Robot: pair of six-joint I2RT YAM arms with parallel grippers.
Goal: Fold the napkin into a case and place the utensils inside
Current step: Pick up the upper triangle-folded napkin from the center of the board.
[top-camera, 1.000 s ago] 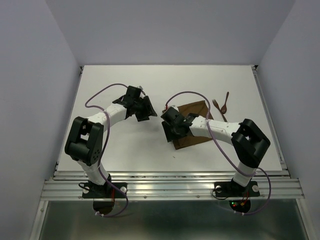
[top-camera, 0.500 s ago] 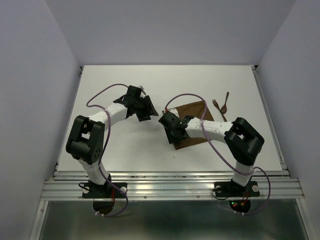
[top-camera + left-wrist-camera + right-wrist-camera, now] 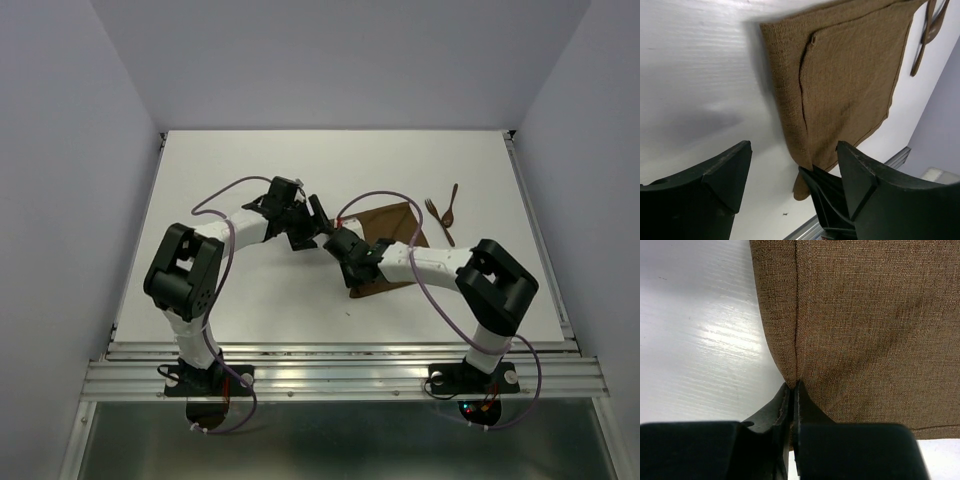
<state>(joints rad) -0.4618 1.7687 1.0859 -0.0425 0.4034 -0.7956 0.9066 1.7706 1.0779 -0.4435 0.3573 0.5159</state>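
Folding step in hand. Right pincer [image 3: 794, 386] clamps left edge of napkin [image 3: 865, 315], centre-right on desk [image 3: 250, 300]; left pincer [image 3: 792, 149] wide, empty, close by. Utensils [image 3: 444, 211] lie far right. Next: draw edge across squarely.

On the table [image 3: 250, 300], right of centre: napkin [image 3: 388, 222].
Off its far right corner, fork [image 3: 433, 210] left of spoon [image 3: 452, 203]; right gripper [image 3: 792, 387] on its near left edge, left gripper [image 3: 314, 218] just left.

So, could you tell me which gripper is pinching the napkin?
The right gripper, shut on the napkin at its edge; the left gripper hovers open.
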